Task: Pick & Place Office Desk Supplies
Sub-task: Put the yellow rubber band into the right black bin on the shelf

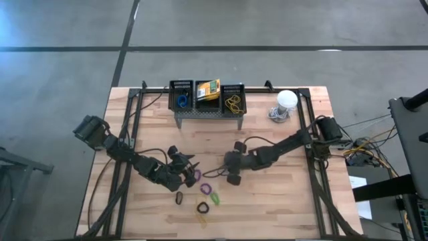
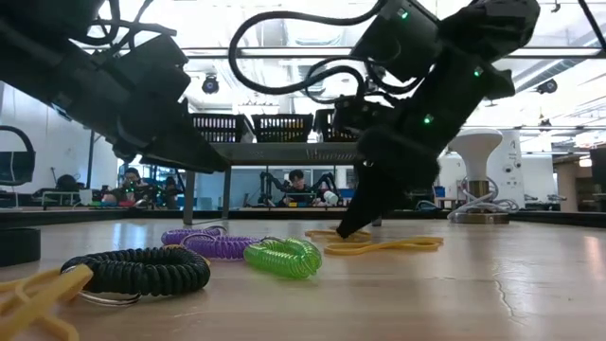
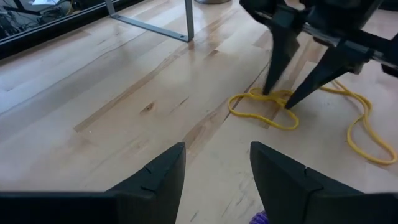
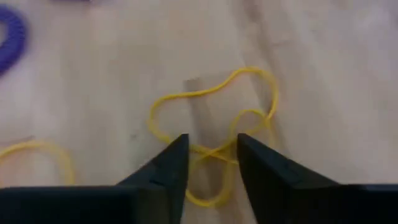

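Two thin yellow bands [image 1: 212,173] lie tangled on the wooden table between my grippers. My right gripper [image 4: 211,138] is open and points down, its tips on either side of a crossing in one band [image 4: 206,152]. It also shows in the left wrist view [image 3: 281,93]. My left gripper [image 3: 214,146] is open, holds nothing and hovers low, left of the bands [image 1: 194,169]. Purple [image 2: 213,244], green [image 2: 284,256] and black [image 2: 142,270] loops lie nearer the near edge. Three black mesh baskets [image 1: 181,97] sit on the grey stand; the middle one holds a crayon box [image 1: 208,89]. My right gripper comes at the yellow band from above, slanting. Its open fingertips [image 3: 272,87] stand at the table on either side of the band's crossing [image 3: 283,98]. Whether they touch the band, I cannot tell. The band lies flat and slack on the table.
The grey perforated stand [image 1: 208,115] with the baskets is at the far edge, its leg [image 3: 189,22] close behind the bands. A white dome-shaped object [image 1: 287,100] stands at the far right. Another yellow band [image 2: 28,289] lies by the near edge. People sit in the room beyond.
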`<act>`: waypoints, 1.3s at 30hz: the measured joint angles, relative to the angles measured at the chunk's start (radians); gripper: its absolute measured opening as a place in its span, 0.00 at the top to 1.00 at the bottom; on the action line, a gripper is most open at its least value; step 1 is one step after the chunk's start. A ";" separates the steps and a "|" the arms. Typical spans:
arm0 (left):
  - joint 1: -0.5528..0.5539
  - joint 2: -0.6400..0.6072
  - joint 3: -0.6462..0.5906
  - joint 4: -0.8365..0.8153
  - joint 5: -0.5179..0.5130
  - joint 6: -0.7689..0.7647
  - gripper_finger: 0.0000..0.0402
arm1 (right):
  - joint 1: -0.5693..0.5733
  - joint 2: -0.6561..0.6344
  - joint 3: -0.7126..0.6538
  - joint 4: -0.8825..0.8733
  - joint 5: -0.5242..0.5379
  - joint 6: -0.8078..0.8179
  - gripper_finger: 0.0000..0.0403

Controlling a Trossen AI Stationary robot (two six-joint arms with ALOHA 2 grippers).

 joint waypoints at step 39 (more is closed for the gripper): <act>0.000 0.000 0.000 -0.001 -0.001 0.000 0.54 | -0.460 -0.567 0.017 0.006 0.129 -0.413 0.95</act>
